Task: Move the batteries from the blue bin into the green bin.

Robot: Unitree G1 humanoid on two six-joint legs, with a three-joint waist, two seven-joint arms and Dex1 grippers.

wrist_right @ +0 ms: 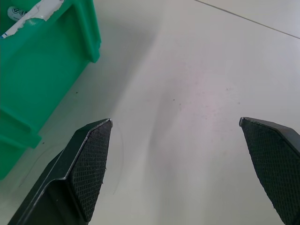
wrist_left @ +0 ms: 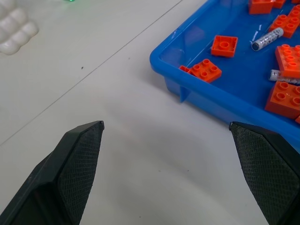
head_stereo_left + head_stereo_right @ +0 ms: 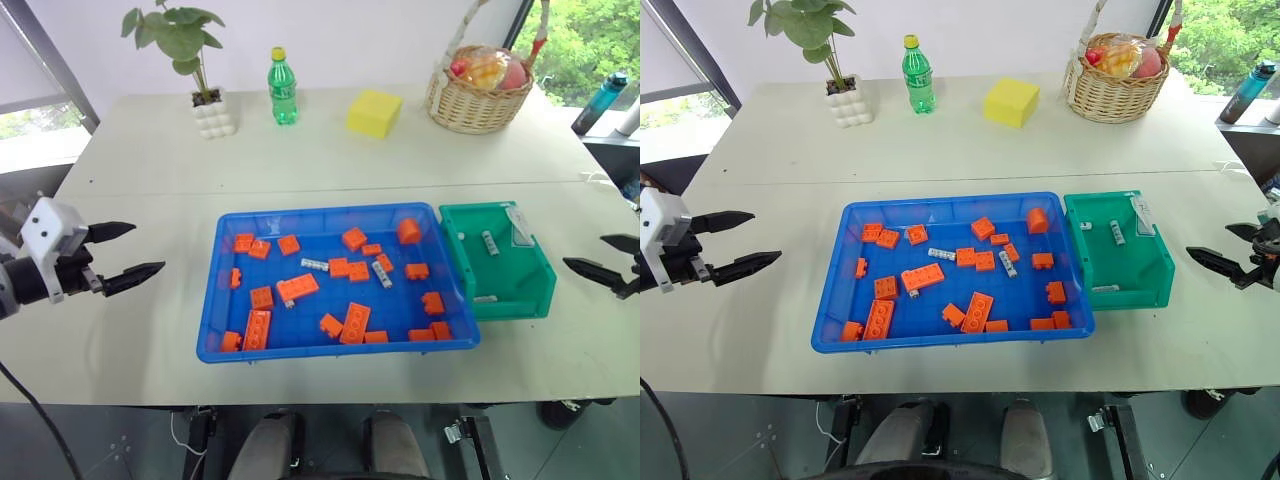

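While both grippers, left (image 3: 130, 251) and right (image 3: 600, 256), hover with fingers spread and empty, batteries (image 3: 315, 265) lie among orange bricks (image 3: 297, 288) in the blue bin (image 3: 330, 347), others in the green bin (image 3: 500, 300) touching its right side.

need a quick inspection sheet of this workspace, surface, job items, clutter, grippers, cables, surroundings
surface: pale table, two tops joined by a seam.
job's things: blue bin mid-table holds orange bricks and batteries; green bin touches its right end, with three batteries inside.
clutter: potted plant, green bottle, yellow block, basket along the far edge.
grippers: left gripper open over bare table left of the blue bin; right gripper open right of the green bin; both empty.
cables: black cable at the left, below the table edge.
surroundings: windows with greenery, teal bottle far right.
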